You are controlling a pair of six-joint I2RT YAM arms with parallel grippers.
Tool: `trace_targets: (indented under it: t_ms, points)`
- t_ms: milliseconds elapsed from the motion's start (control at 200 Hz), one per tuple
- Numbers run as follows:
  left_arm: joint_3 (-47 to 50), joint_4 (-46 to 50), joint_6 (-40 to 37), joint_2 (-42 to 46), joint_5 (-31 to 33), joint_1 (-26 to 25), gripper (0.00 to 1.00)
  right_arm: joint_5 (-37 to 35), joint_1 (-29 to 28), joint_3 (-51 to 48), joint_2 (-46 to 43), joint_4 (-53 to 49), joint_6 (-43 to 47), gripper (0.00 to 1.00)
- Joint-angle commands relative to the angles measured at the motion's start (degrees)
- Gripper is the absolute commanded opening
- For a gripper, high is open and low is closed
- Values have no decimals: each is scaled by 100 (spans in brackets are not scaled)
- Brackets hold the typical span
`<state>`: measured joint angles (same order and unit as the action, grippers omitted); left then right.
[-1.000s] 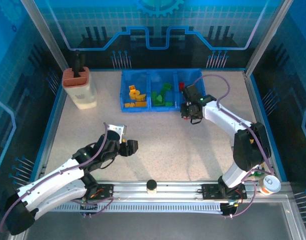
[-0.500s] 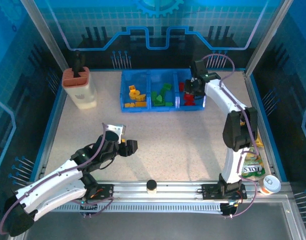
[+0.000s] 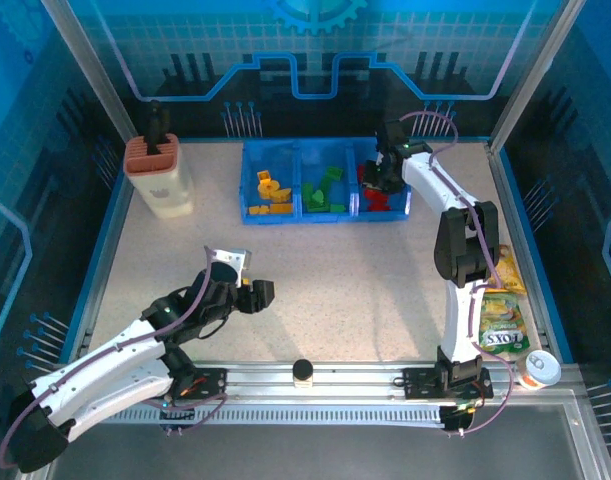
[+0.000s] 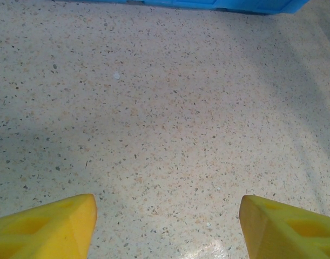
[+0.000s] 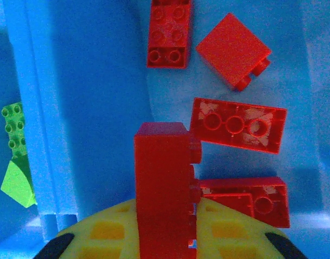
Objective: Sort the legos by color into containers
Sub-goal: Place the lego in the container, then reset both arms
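Red plastic is what I have in the right gripper (image 3: 383, 180). Its jaws are clamped on a single red brick (image 5: 162, 178), pinched between the two yellow fingers (image 5: 229, 234). On the right wrist camera the brick's long axis runs straight out from the fingers, away from the lens and toward the bin floor. Its studs face the right side of that view.

From the top camera I see the gripper hanging over the right-hand compartment of the blue bin (image 3: 285, 217), at the far side of the table (image 3: 335, 290). Loose red pieces lie under the held brick:
- A studs-up brick (image 5: 167, 32) has its long axis pointing up the frame.
- A tilted brick (image 5: 233, 48) sits at an angle beside it.
- An upturned brick (image 5: 237, 132) shows its hollow underside, with its long axis across the frame.

Past the divider wall (image 5: 43, 108) I can see green bricks (image 5: 13, 129) in the middle compartment. The top camera shows yellow bricks (image 3: 273, 192) in the left compartment.

My left gripper (image 3: 260, 292) is on the near side, well apart from the bin. Its jaws stand apart with nothing between them. On the left wrist camera its fingertips (image 4: 51, 226) frame bare speckled tabletop.
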<state>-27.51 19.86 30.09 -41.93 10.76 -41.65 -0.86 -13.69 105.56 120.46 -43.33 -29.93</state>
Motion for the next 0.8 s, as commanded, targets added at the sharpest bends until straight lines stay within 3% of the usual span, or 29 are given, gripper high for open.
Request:
trace_targets:
  t_ms: [0,140,305,380,795]
  points:
    - [-114,149,-17,39,66,-44,71,258,74,102,185,-55,-49,21]
    - [-108,238,-3,173,90,-44,71,236,87,117,197,-70,-61,27]
    - [-114,312,6,269,119,-43,72,247,99,60,90,-97,-39,55]
    - [-139,332,-2,282,127,-51,72,231,98,-29,-42,-56,-38,62]
    - [-285,319,-102,223,362,-45,77,202,-61,-1096,-1483,601,416,68]
